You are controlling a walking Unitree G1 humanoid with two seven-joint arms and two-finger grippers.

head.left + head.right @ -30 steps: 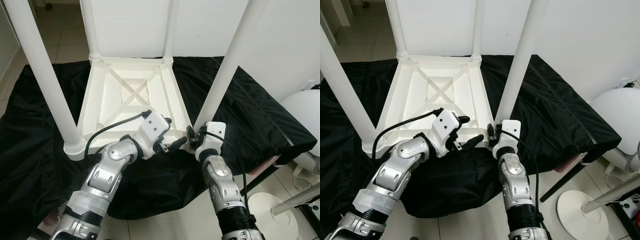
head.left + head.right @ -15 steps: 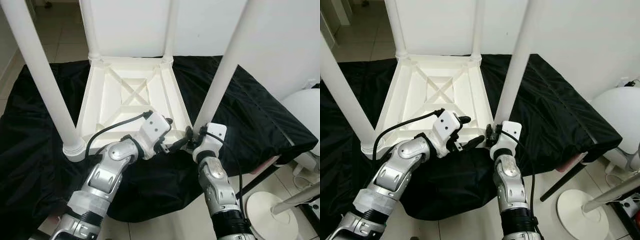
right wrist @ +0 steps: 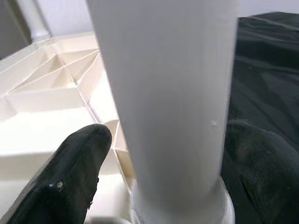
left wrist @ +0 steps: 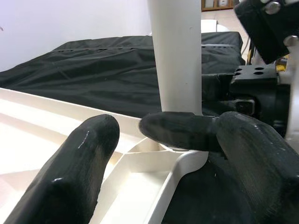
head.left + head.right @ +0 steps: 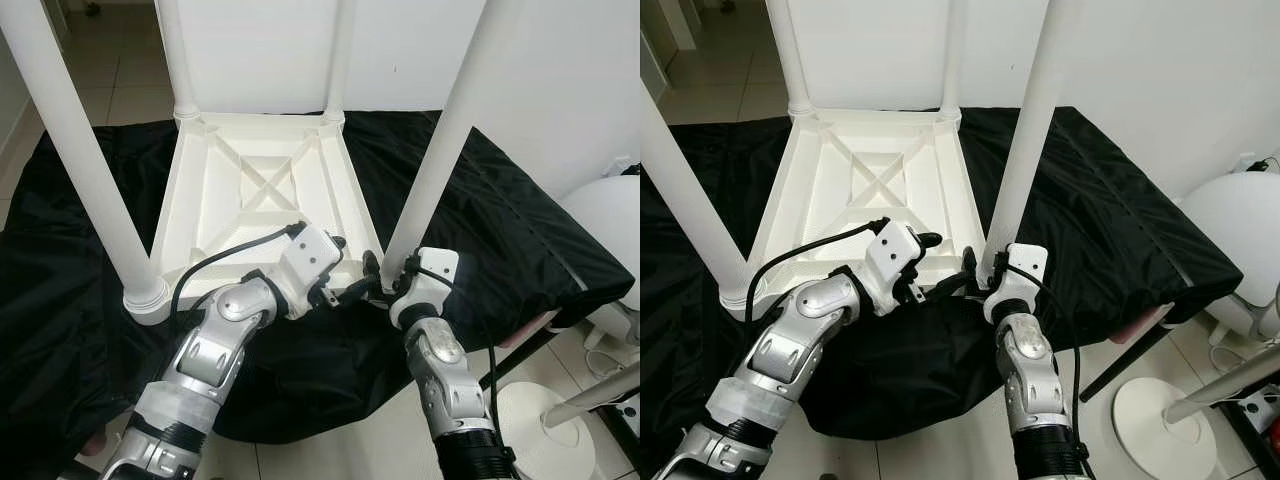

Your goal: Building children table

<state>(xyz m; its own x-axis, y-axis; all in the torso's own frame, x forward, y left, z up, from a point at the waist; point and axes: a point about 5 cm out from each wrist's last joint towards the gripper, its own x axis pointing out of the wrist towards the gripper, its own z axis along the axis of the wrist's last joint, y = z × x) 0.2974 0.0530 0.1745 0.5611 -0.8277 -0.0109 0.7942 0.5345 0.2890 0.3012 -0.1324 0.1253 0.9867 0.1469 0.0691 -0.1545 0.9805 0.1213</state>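
Head views: white ribbed plastic table [image 5: 255, 195] lies inverted on a black cloth [image 5: 520, 230], round smooth legs upright. Left wrist view: left gripper [image 4: 128, 133] spread open at the near-right corner socket. Right wrist view: right gripper [image 3: 163, 158], fingers [image 3: 77, 163] straddling the near-right leg [image 3: 168, 93]; contact cannot be told.

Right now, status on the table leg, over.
Right gripper straddling near-right leg at its base, fingers open. Left gripper open at that corner socket. Upturned tabletop on black cloth. Nothing obstructing.
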